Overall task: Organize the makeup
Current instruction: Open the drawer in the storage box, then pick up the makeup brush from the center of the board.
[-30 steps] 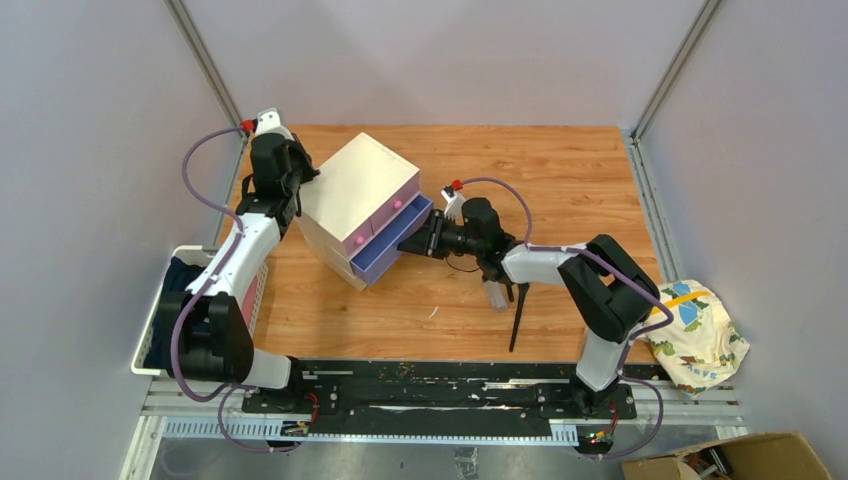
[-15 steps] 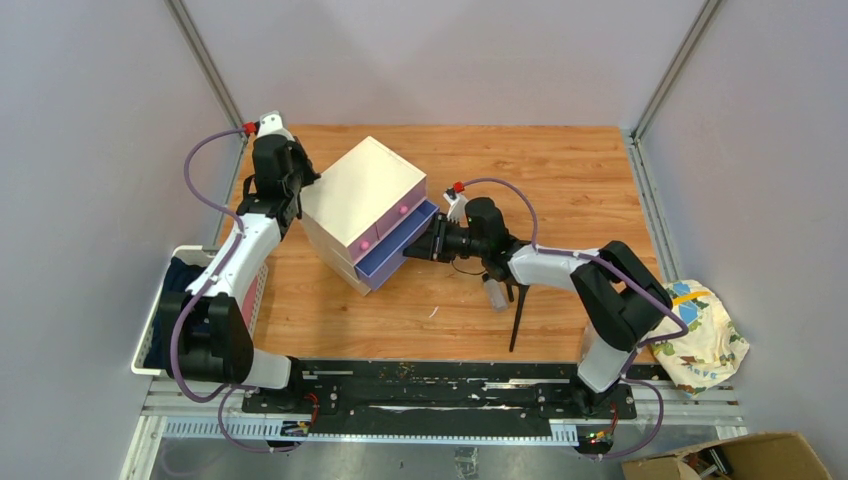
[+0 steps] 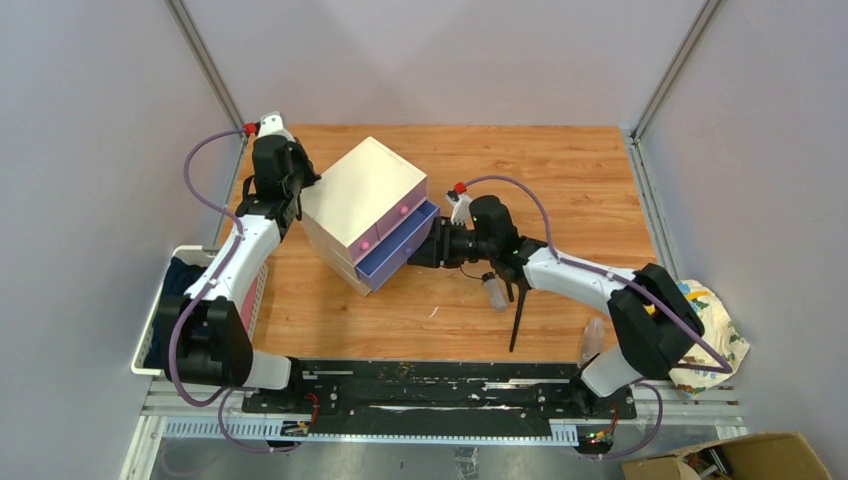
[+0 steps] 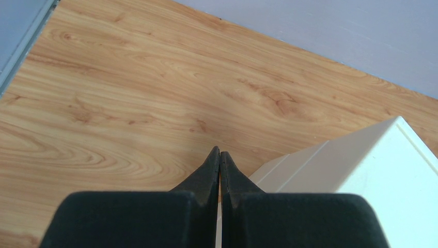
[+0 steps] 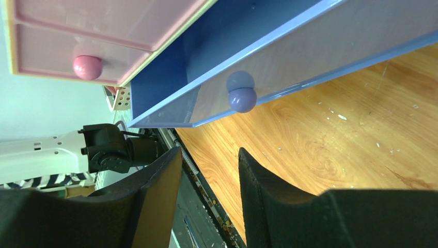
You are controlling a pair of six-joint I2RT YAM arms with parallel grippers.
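Sitting beside the box (image 3: 360, 185), left tool (image 4: 220, 157) was pinched together, empty, right tool (image 5: 209, 160) gaped; bottle (image 3: 493, 293) looked light, slick, best gripped mid-body.

Straight ahead of the right gripper (image 5: 209, 155) the pulled-out purple drawer (image 5: 310, 51) bars the way, its knob (image 5: 241, 99) just beyond the spread fingers (image 5: 155, 196). Bare table (image 5: 335, 155) lies beside it. The left gripper (image 4: 220, 155), closed tight, has the cream box (image 4: 361, 175) close on its right, with free table ahead and to the left.
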